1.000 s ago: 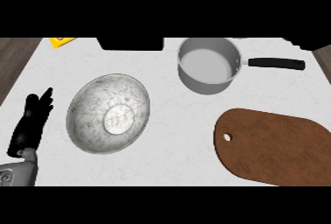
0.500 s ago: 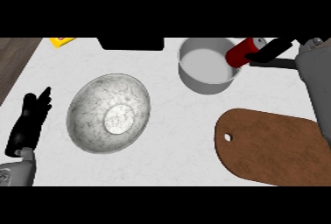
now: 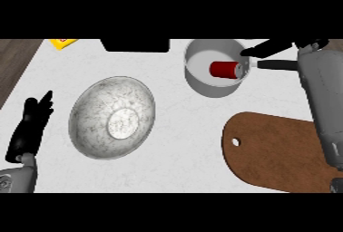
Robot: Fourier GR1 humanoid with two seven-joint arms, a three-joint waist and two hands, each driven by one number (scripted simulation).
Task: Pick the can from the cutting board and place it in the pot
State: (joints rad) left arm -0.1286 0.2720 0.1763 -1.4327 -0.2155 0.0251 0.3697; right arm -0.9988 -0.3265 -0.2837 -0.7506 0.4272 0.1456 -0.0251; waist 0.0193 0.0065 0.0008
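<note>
1. The can (image 3: 223,69), red with a pale end, lies on its side inside the pot (image 3: 216,87), at the right of the pot's floor. The cutting board (image 3: 281,154) is bare of it.

2. The right robot hand (image 3: 267,47) hangs just beyond the pot's far right rim, fingers stretched out and holding nothing. It is apart from the can, with the rim between them. I judge the placing step as good as done: the can is released and the task is at its end.

3. What the next move calls for, as I see it, is only a clean retreat: lifting the right arm (image 3: 321,99) up and back without brushing the pot's rim or its black handle (image 3: 278,65), which runs right under the wrist.

4. The left robot hand (image 3: 30,129) rests at the lower left edge, fingers straight and up, holding nothing.

5. The counter (image 3: 181,136) is white and lightly marbled. A mottled grey bowl (image 3: 112,118) stands left of centre, well apart from the pot and the brown board.

6. At the far edge sit a dark block (image 3: 135,44) and a yellow thing (image 3: 61,42), only partly in view. A strip of dark wood (image 3: 13,59) shows at the upper left, past the counter's edge.
</note>
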